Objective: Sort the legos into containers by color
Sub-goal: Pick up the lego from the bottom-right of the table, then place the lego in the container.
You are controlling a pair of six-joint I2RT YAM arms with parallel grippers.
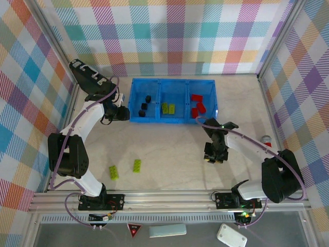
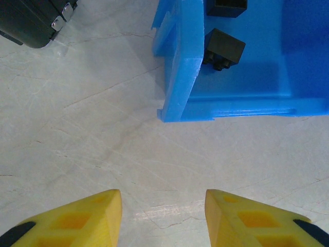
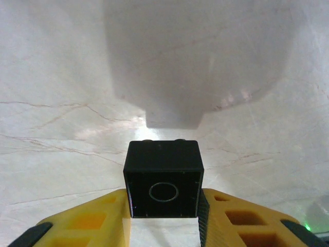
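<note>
My right gripper [image 3: 163,211] is shut on a black square lego [image 3: 163,177], its hollow underside facing the camera, just above the pale table. From above, this gripper [image 1: 214,154] is in front of the blue tray [image 1: 154,120] at its right end. The containers hold black legos [image 1: 145,103] on the left, lime-green ones [image 1: 168,108] in the middle and red ones [image 1: 197,103] on the right. Two lime-green legos [image 1: 113,172] [image 1: 138,165] lie on the table at the front left. My left gripper [image 2: 163,206] is open and empty beside the tray's left corner [image 2: 180,67], near the black legos [image 2: 223,49].
A black case [image 2: 31,20] sits left of the tray. A red cylinder [image 1: 266,140] lies near the right wall behind my right arm. Checked walls close in the table on three sides. Bare table lies between the tray and the loose green legos.
</note>
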